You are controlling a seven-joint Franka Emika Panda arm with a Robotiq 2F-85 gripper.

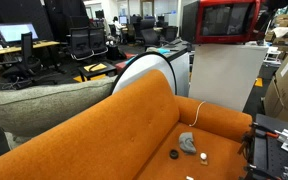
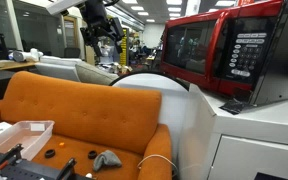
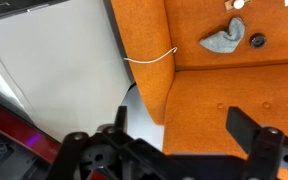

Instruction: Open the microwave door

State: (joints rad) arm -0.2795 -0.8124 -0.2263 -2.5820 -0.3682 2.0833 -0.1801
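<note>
Microwave door (image 2: 192, 46) shut flush in the red microwave (image 2: 252, 50), on top of the white cabinet (image 2: 254, 140). Well out from the cabinet and clear of the door: tool (image 3: 177, 122), fingers spread apart, gripping nothing. Just beside the cabinet, orange sofa (image 3: 234, 95); farther from the cabinet, grey cloth (image 3: 224, 40) on its seat.

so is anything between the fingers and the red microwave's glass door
nothing visible does: in an exterior view the open fingers hang in free air out from the bright-red boxy microwave's dark glass door
</note>
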